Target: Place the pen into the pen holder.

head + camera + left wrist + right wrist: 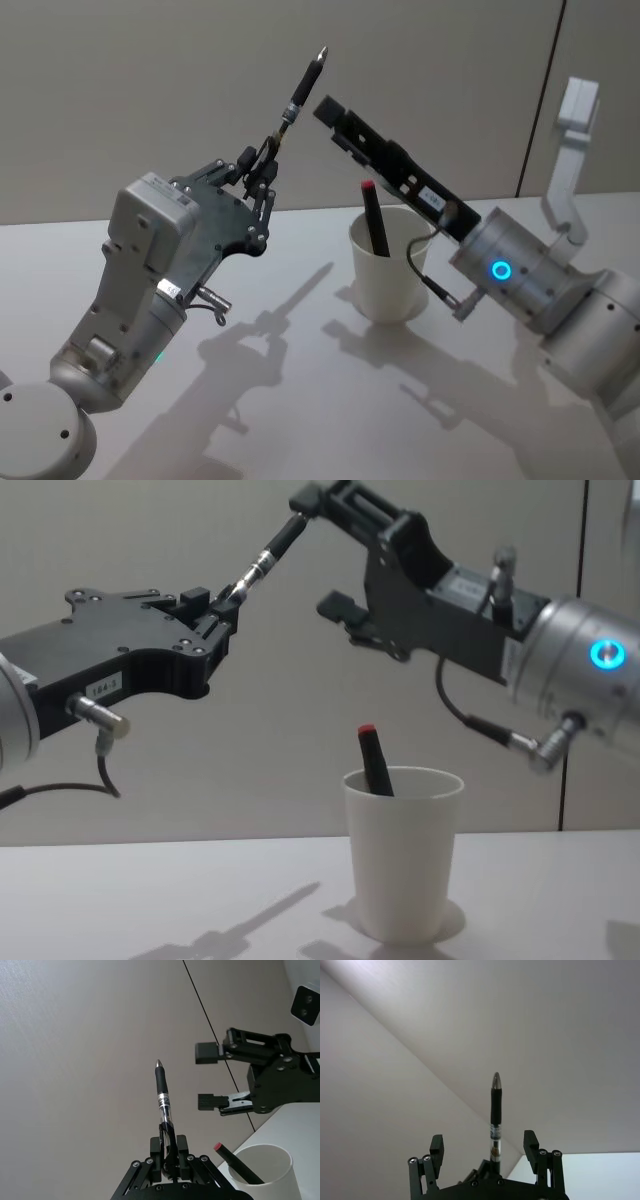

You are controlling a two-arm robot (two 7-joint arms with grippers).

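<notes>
Chest view gives you the side-on picture. The left gripper (pixel 215 610) is raised at the left, clamped on the lower end of a black pen (pixel 265 555) that slants up and to the right, tip uppermost. The right gripper (pixel 320 552) is opposite with its fingers spread wide, and its upper finger seems to meet the pen's tip in that line of sight. Right wrist view settles it for you: the black pen stands between the spread fingers with a gap on either side, touching neither. Left wrist view adds a white printed band on the barrel, lettering unreadable. Head view shows you the pen holder (pixel 390 275) upright on the table (pixel 300 400), below and between the two grippers, with a red-capped pen (pixel 374 218) leaning inside it. Chest view also shows a small white label on the left gripper's body, its characters too small to read surely.
</notes>
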